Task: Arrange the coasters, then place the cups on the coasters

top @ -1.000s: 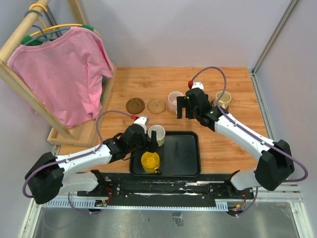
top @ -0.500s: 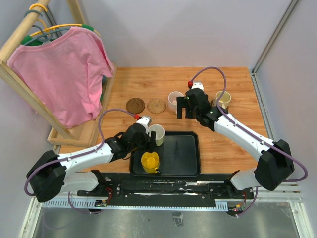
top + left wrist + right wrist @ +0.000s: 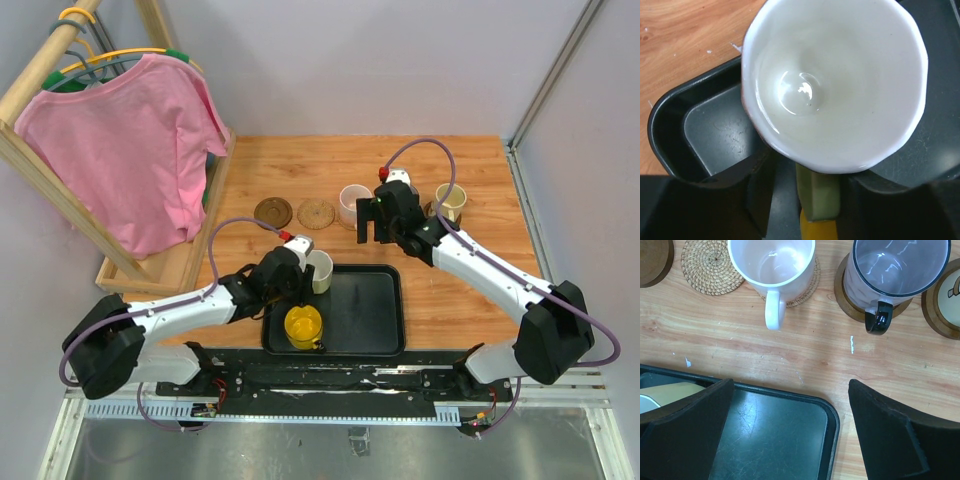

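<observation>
**Worktop** (image 3: 470, 290): pale wood boards, matt, flat.

**Clothes rack** (image 3: 50, 190), 9 o'clock: timber frame with a soft pink shirt (image 3: 130, 150) hung on it.

**Black tray** (image 3: 370, 330), 6 o'clock: rigid rectangle with rounded corners, a raised lip and a scuffed sheen.

**Cups**, glazed ceramic with loop handles:
- The pale cup (image 3: 835, 85) stands upright and empty at the tray's 11 o'clock corner, with a faceted rim.
- The yellow cup (image 3: 303, 325) is in the tray at 8 o'clock.
- The white cup (image 3: 772, 262), grey-purple cup (image 3: 900, 262) and cream cup (image 3: 451, 201) each stand on a coaster in the row beyond the tray.

Judged stiff, brittle and slick, with moderate weight. The handle (image 3: 817, 197) is the surest hold, though a cup may swing from it; pinching the wall at the rim is the alternative.

**Coasters**, flat discs: one woven tan coaster (image 3: 710, 265) and one dark wood coaster (image 3: 272, 212) lie bare at 11 to 12 o'clock from the pale cup. Judged light, rigid and non-slip.

**Left fingers** (image 3: 890, 215): partly open, one on each side of the pale cup's handle. Whether they actually press it cannot be told.

**Right fingers** (image 3: 685, 440): spread wide and holding nothing, over bare worktop between the tray and the cup row.
</observation>
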